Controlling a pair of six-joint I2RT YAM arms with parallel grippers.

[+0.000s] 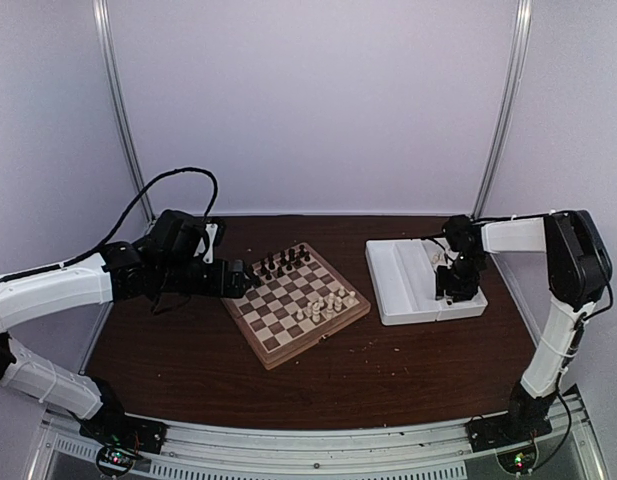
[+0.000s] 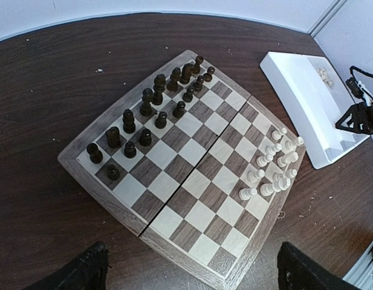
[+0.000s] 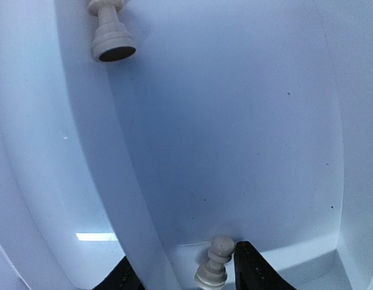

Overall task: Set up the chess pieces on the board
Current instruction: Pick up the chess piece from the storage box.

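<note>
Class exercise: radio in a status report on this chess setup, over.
Left gripper open, near checkered wooden board. Right gripper open around small cream-white pawn in white rectangular tray. Tray divider between that gripper's left finger and the pawn.

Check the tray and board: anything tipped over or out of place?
One cream piece lies tipped in the white tray, its dark underside showing, apart from the pawn by the right gripper. On the board, the cream pieces bunch unevenly toward one end, unlike the dark pieces in two tidy rows.
</note>
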